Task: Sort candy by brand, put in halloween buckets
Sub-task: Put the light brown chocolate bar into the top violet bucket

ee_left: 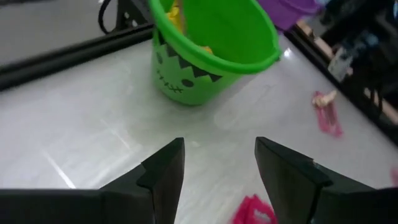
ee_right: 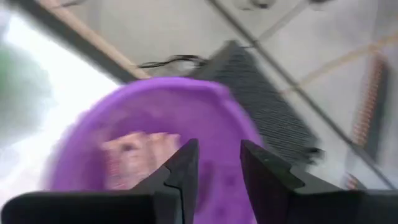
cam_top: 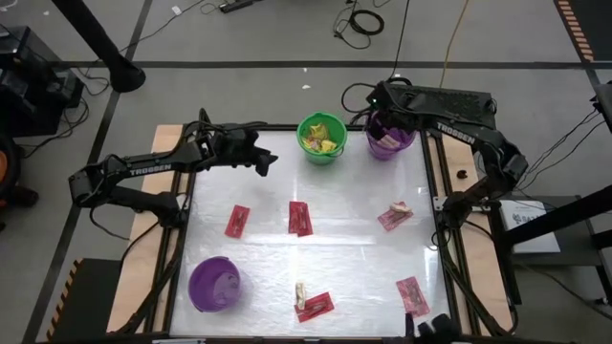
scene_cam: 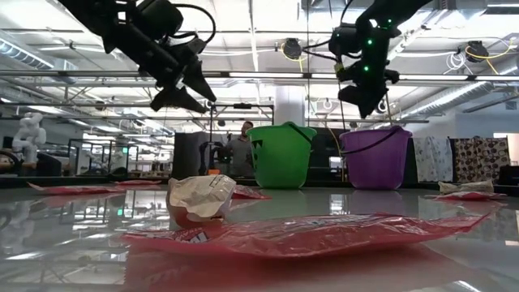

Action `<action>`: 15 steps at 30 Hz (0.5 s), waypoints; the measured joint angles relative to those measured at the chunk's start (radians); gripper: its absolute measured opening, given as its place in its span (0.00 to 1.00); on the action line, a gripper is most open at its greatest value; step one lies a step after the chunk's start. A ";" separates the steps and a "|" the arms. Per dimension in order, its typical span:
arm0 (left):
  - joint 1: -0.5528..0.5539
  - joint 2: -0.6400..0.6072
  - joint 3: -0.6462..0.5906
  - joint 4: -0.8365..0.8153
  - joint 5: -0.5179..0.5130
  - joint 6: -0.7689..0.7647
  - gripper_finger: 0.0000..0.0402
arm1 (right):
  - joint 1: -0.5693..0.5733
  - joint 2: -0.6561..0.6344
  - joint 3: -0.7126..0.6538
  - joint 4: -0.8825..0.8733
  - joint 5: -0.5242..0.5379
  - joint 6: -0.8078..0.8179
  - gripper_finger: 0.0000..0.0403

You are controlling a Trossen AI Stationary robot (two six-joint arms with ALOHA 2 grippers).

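Directly beneath the right gripper (ee_right: 214, 168) a purple bucket (cam_top: 390, 141) is seen at the table's far edge, pink packets (ee_right: 134, 155) lying inside it; the fingers are parted with nothing between them. The right arm is bent over from the table's right side. Beside it stands the green bucket (cam_top: 321, 138), holding yellow packets (cam_top: 323, 143). The left gripper (ee_left: 217, 171) is held above the table short of the green bucket, jaws spread and empty. Red packets (cam_top: 300, 218) are scattered over the table (cam_top: 344, 258), and a second purple bucket (cam_top: 213, 285) sits near its front left corner.
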 joint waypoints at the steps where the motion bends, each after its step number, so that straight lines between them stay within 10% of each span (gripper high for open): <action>1: -0.001 0.000 0.000 0.000 -0.005 -0.037 0.51 | 0.004 -0.001 0.000 0.001 -0.046 -0.006 0.28; 6: -0.038 0.000 0.000 0.001 -0.008 -0.133 0.51 | 0.033 0.000 0.000 0.026 -0.232 -0.018 0.27; 15: -0.172 0.000 0.000 0.003 -0.061 -0.153 0.51 | 0.151 -0.085 0.000 -0.039 -0.248 0.163 0.24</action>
